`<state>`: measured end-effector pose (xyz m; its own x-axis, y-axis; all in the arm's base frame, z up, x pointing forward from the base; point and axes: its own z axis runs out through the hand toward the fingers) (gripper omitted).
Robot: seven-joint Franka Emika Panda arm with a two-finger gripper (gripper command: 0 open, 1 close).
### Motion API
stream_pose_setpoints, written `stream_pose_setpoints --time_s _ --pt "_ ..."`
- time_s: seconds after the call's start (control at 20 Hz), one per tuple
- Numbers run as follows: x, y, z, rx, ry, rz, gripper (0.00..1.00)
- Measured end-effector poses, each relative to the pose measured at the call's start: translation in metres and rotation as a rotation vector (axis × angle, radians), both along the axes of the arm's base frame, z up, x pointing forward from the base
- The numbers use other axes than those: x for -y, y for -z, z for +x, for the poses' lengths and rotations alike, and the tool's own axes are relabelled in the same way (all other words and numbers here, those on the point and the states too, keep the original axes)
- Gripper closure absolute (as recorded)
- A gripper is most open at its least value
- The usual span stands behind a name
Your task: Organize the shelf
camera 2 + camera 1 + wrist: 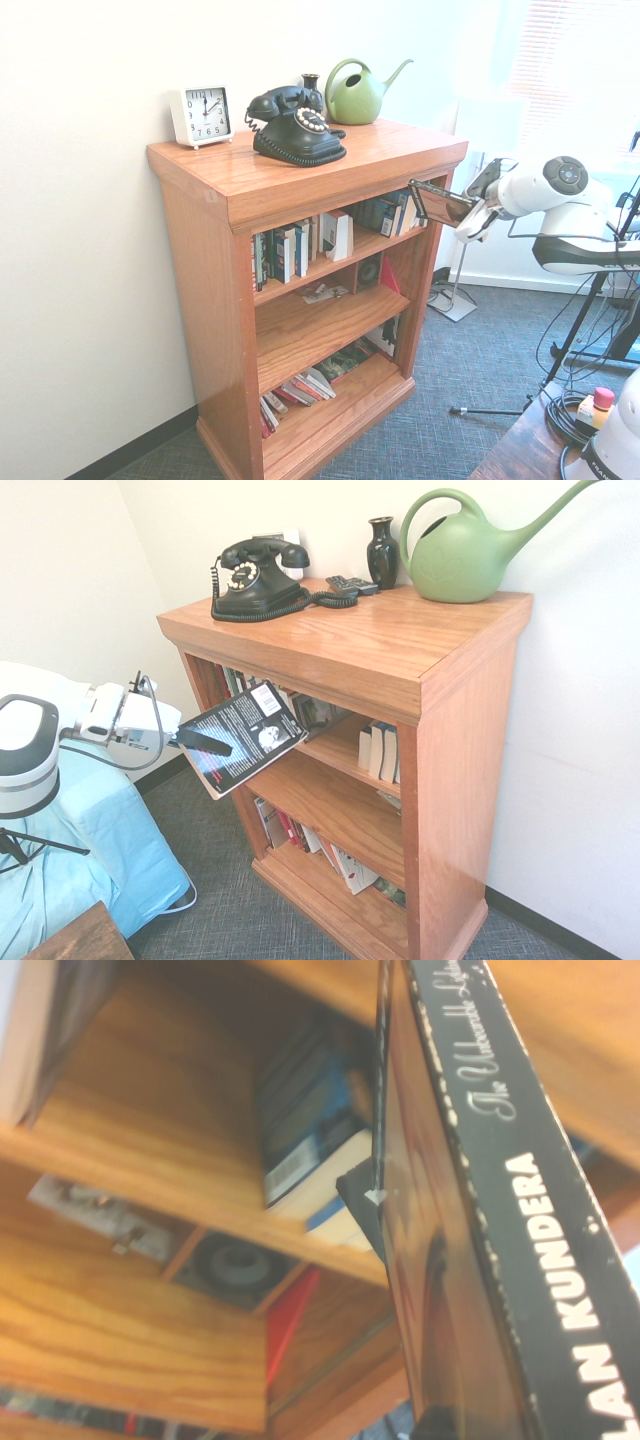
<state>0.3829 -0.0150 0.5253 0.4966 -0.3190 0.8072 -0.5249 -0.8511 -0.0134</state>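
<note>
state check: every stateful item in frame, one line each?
gripper: shut on book, outside the shelf front
book: closed, held tilted in the air, not shelved
shelf: open-fronted, three levels part filled
telephone: handset on cradle
watering can: upright on top
vase: upright
clock: upright, on the shelf top

The walls (70,570) are plain and off-white, meeting in a corner, with a dark baseboard (130,450) running along the bottom. The floor (420,430) is covered in grey-blue carpet with a fine woven pattern. A window with white slatted blinds (570,60) lets in strong daylight that washes out that side of the room. A piece of furniture draped in light blue cloth (90,850) stands near one wall. The corner of a dark wooden table (80,935) shows at the lower edge.
</note>
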Motion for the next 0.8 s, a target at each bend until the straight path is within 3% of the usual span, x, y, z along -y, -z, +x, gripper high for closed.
stream_pose_setpoints --time_s 0.2,0.8 --pt "-0.001 0.028 0.022 -0.043 -0.018 0.021 1.0" --pt "-0.023 0.072 0.111 -0.02 -0.043 0.168 1.0"
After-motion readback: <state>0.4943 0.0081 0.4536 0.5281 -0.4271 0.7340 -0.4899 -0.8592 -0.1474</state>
